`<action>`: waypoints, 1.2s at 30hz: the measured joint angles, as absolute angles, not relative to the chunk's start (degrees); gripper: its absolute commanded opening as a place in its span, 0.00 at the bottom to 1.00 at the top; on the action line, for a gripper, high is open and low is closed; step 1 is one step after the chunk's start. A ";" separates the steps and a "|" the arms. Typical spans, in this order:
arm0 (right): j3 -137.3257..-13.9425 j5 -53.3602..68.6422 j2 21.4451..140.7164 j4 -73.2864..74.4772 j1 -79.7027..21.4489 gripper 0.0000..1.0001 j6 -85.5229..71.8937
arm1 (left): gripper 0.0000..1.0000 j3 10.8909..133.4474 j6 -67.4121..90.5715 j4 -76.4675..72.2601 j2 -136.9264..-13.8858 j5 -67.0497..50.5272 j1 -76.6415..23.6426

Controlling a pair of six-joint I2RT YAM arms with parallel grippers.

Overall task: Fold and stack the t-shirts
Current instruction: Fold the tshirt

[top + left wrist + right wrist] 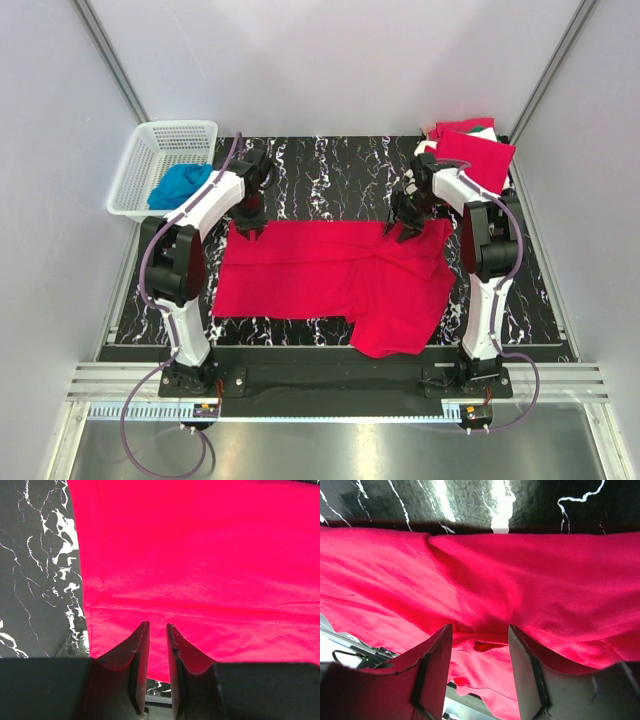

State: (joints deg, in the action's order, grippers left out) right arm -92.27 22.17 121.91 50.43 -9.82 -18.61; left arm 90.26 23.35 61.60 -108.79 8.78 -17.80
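One red t-shirt (330, 275) lies spread out on the black marbled mat (320, 165), its right part bunched and folded toward the front. My left gripper (247, 226) hovers over the shirt's far left corner; in the left wrist view its fingers (157, 625) stand a narrow gap apart over the red cloth (200, 555), with nothing between them. My right gripper (405, 228) is at the shirt's far edge, right of centre. Its jaws (480, 627) are half open above rumpled red fabric (520, 580). Folded red t-shirts (472, 152) are piled at the back right, with white and green (484, 127) showing.
A white plastic basket (140, 165) at the back left holds a blue cloth (180, 184). Grey walls close in the table on three sides. A metal rail (330, 385) runs along the near edge by the arm bases.
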 measured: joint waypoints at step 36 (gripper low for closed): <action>-85.71 19.55 112.14 54.11 -10.13 0.65 -17.98 | 0.24 89.38 23.49 61.56 -107.92 8.80 -17.80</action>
